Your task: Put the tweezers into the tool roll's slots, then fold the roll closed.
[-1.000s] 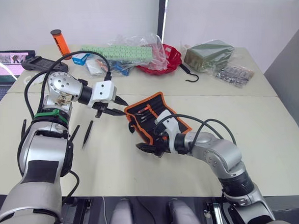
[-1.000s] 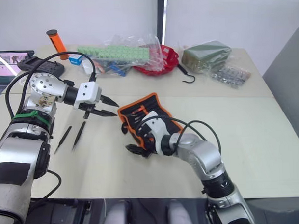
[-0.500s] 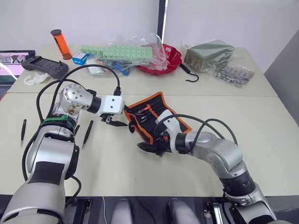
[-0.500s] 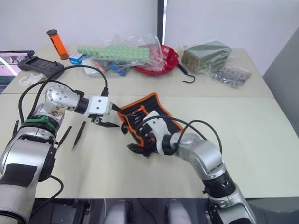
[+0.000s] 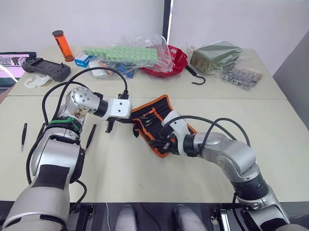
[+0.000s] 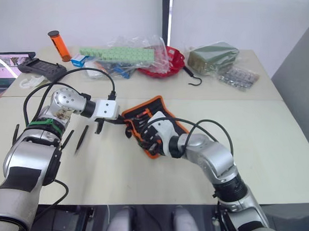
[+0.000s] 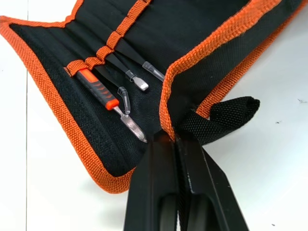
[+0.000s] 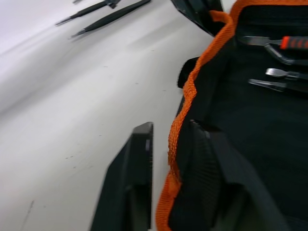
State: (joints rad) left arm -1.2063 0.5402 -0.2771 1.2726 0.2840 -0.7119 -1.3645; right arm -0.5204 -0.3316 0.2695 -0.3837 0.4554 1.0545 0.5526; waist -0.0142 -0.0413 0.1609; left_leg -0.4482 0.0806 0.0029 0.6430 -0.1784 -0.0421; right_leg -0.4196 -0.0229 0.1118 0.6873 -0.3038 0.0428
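Observation:
The tool roll (image 5: pixel 164 121) lies open at mid-table, black with orange trim. Its slots (image 7: pixel 103 50) hold a red-handled tool and a few slim metal tools. My left gripper (image 7: pixel 172 137) is shut on the orange trim of the roll's left edge, next to a black strap loop (image 7: pixel 226 113). At the roll's near edge, my right gripper (image 8: pixel 171 132) is closing, still a little open, with the trim and fabric between its fingers. Loose tweezers lie on the table to the left: one (image 5: pixel 91 136) beside my left arm, another (image 6: pixel 67 139) close to it, a third (image 5: pixel 23 134) farther left.
Along the back stand an orange bottle (image 5: pixel 62 45), a black controller (image 5: pixel 46 68), a laptop (image 5: pixel 8 67), green blocks in a plastic bag (image 5: pixel 127 54), a red bowl (image 5: pixel 175 59), a dark green bag (image 5: pixel 215 56) and a black hook (image 5: pixel 196 76).
My left gripper moved right to the roll's left edge and shut on it. My right gripper stayed at the roll's near edge and nearly closed there.

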